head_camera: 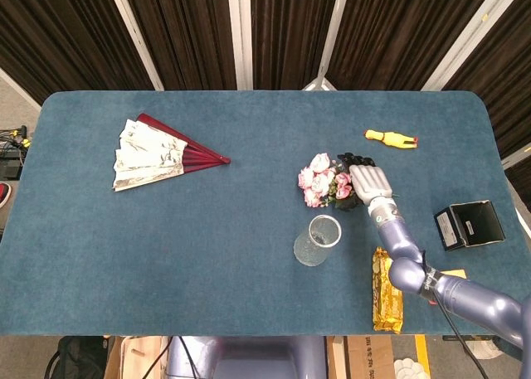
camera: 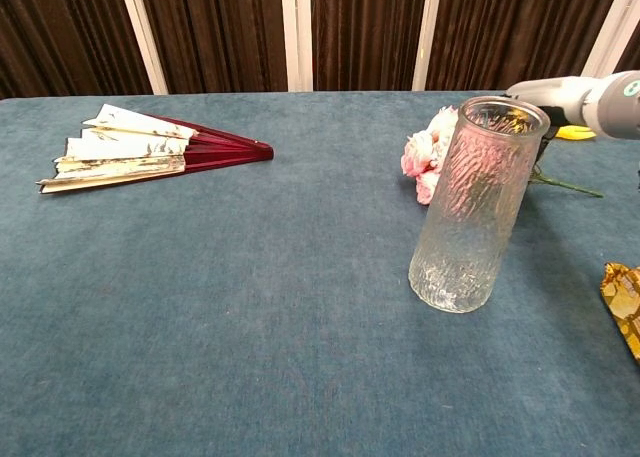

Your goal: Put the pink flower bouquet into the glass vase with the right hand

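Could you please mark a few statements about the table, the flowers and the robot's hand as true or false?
1. The clear textured glass vase stands upright and empty. True.
2. The pink flower bouquet is already inside the vase. False: it lies on the blue table, beyond the vase.
3. The right hand is over the bouquet's stem end. True.
4. The red and white folding fan lies closed. False: it is spread open.
5. The yellow rubber chicken toy lies beside the fan. False: it lies at the far right, beyond the right hand.
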